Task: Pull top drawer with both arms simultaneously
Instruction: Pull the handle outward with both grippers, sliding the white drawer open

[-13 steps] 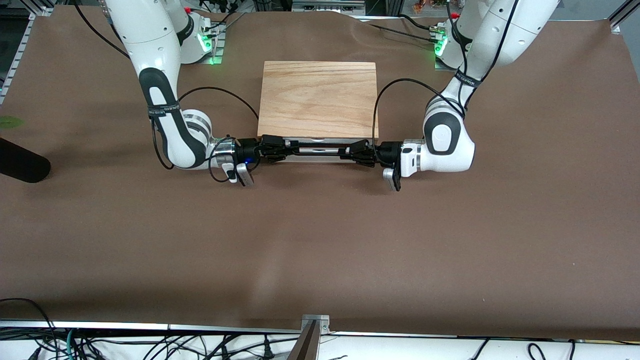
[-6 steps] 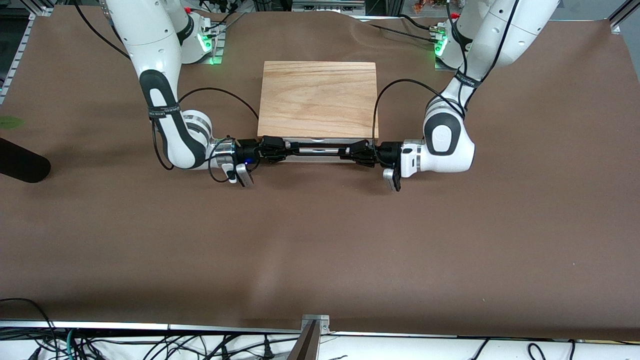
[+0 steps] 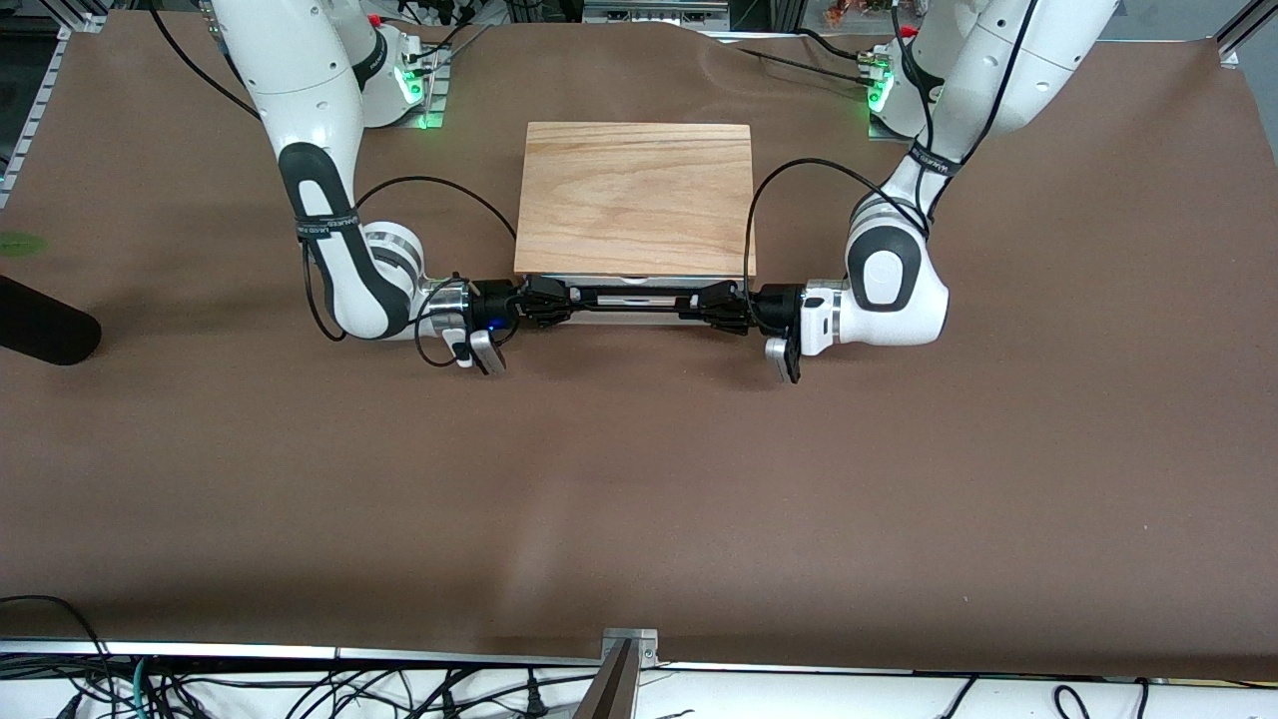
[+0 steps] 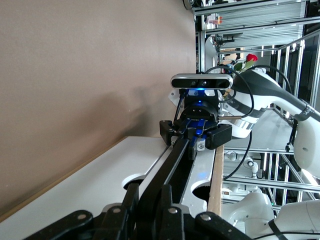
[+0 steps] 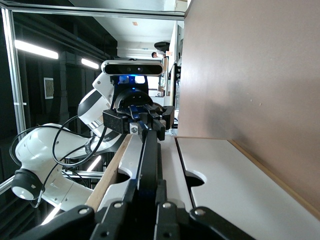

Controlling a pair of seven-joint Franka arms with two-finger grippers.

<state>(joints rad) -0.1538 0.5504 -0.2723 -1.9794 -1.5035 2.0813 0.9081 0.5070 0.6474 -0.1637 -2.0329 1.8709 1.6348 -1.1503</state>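
On the bench [image 3: 639, 479], the drawer [image 3: 633, 285] sits at the front of the cabinet [image 3: 635, 196], still shut. The left claw [image 3: 707, 301] and right claw [image 3: 559, 299] are each closed on one end of its handle [image 3: 633, 297].

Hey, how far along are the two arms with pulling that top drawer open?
Done: both grippers are shut on the black handle, the right gripper at one end and the left gripper at the other. In hand: the pull has not yet begun; the top drawer is still shut. Left: the whole slide out toward the front camera.
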